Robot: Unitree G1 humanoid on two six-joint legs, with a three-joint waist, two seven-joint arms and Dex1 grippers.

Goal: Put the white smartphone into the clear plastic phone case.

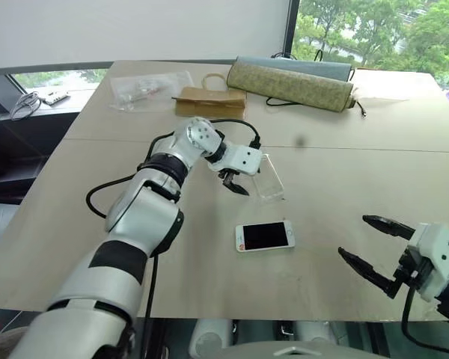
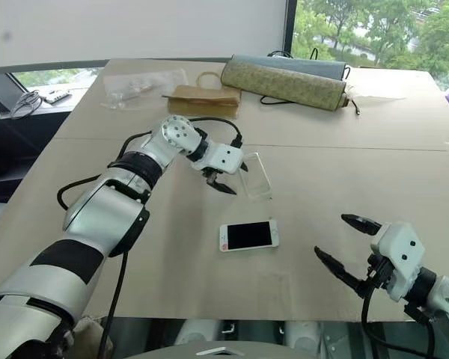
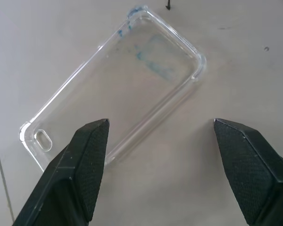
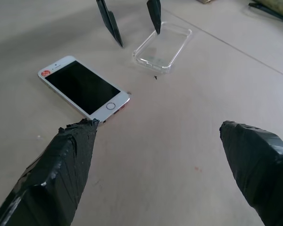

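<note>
White smartphone [image 1: 264, 236] lies screen-up, flat on the table [image 1: 344, 172]. At its twelve o'clock, apart from it, lies the clear plastic phone case [image 1: 269, 177], empty. Left gripper [image 1: 234, 183] hangs beside the case, fingers apart. Right gripper [image 1: 372, 247], at the phone's four o'clock, gapes wide, empty.

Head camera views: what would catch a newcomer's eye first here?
The white smartphone lies screen-up alone near the table's front edge. Just beyond it the left tool hangs open beside the clear plastic phone case, which lies empty. The right tool waits wide open at the table's near right.
</note>
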